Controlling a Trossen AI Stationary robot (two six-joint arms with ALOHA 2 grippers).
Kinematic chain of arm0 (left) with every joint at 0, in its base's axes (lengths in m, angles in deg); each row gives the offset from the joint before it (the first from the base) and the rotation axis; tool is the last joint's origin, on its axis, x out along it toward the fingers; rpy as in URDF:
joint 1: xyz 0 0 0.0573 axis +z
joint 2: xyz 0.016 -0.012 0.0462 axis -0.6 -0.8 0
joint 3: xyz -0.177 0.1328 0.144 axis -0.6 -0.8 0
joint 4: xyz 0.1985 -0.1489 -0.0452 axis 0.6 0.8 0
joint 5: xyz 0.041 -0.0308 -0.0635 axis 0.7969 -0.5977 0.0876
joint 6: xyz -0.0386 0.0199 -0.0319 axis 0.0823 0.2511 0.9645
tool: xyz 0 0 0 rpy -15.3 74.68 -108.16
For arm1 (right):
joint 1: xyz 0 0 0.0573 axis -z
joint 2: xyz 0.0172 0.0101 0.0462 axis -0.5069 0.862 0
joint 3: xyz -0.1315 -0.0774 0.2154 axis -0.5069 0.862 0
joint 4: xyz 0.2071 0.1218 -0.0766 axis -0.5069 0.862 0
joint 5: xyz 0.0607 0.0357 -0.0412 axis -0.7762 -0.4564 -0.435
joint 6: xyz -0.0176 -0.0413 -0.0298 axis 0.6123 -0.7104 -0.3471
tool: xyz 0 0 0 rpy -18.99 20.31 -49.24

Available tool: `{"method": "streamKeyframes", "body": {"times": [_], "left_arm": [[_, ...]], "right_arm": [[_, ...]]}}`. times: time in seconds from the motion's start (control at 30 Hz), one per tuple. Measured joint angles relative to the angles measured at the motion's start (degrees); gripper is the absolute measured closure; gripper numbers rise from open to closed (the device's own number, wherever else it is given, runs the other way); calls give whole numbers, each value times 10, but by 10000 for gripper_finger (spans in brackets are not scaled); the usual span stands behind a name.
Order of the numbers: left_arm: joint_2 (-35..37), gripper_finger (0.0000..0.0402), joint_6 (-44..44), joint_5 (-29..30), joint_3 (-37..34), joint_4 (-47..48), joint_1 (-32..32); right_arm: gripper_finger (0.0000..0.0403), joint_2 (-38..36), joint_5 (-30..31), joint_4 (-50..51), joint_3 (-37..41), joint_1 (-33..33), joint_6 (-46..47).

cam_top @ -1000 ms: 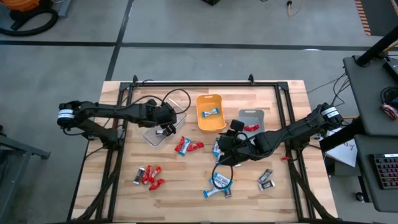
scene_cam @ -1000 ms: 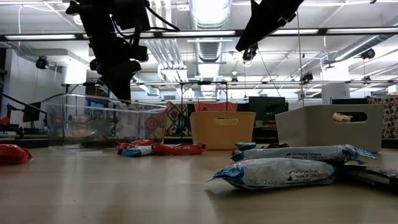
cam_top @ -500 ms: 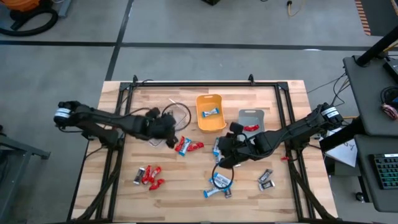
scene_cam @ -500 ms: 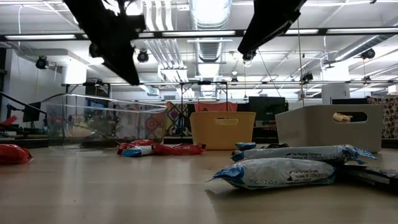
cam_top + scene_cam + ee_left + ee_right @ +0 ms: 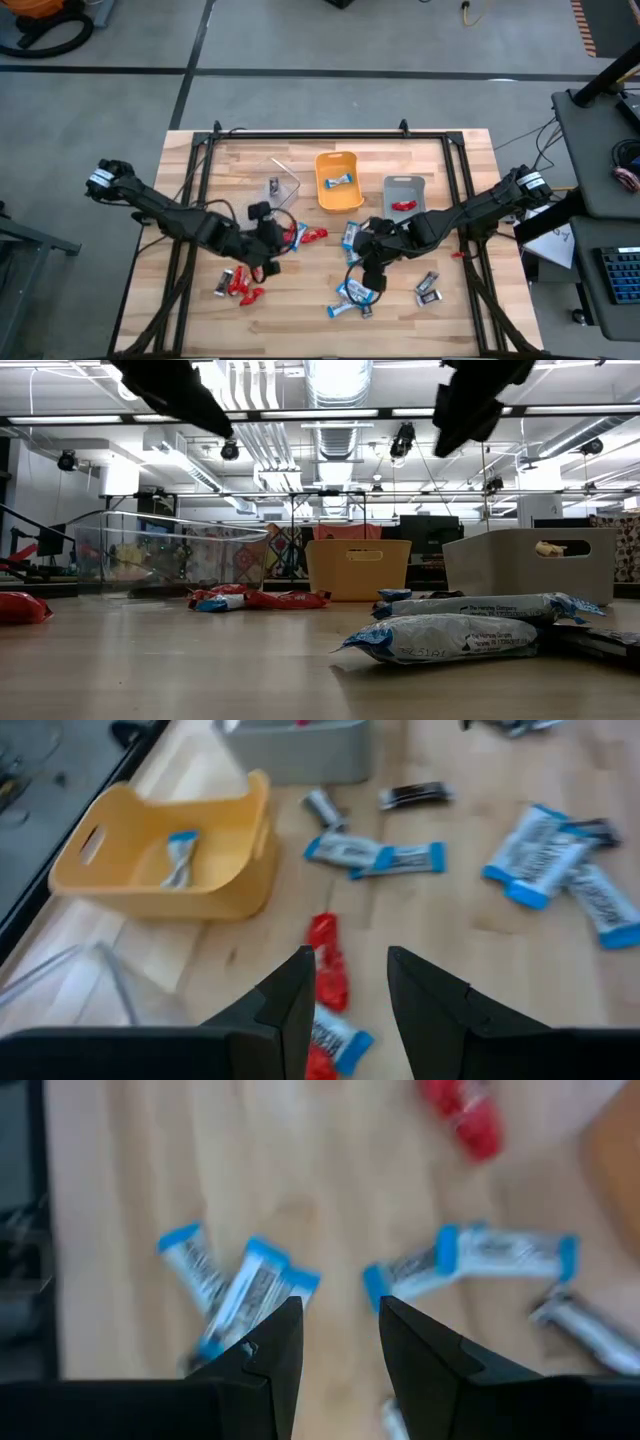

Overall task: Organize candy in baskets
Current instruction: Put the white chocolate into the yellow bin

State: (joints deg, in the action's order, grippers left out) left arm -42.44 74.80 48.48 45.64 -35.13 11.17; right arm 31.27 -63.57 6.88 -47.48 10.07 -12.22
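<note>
Small wrapped candy bars are lying all over the wooden table. Some are red, some are blue and white, and some are dark grey. The orange basket is sitting near the back with one blue candy inside. The grey basket is sitting just beside it and is holding a red candy. The clear basket is standing on the other side of the orange one.

The left gripper is now hanging over the table near the red candies at the front. A second ago it was up by the clear basket, so it has moved toward the front. Its fingers are spread a little and are holding nothing. The right gripper has also moved forward a bit. It is now hanging over the blue and white candies in the middle. Its fingers are apart too, with nothing between them.

The wood between the two grippers is mostly bare. Black rails are running along the table's sides and back.
</note>
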Motion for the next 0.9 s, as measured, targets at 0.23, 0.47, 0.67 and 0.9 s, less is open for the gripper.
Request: {"method": "streamKeyframes", "body": {"times": [0.23,0.47,0.67,0.9], "left_arm": [[0,290,-25,0,0,-28,-31],[-2,290,-25,0,0,-28,-31],[1,290,-25,0,0,-21,-31],[15,290,-25,1,1,-9,-31]], "right_arm": [[278,3,-73,34,0,-21,-17],[271,3,-72,38,0,-37,34],[230,4,-68,37,0,-53,96],[212,7,-52,37,0,-58,229]]}}
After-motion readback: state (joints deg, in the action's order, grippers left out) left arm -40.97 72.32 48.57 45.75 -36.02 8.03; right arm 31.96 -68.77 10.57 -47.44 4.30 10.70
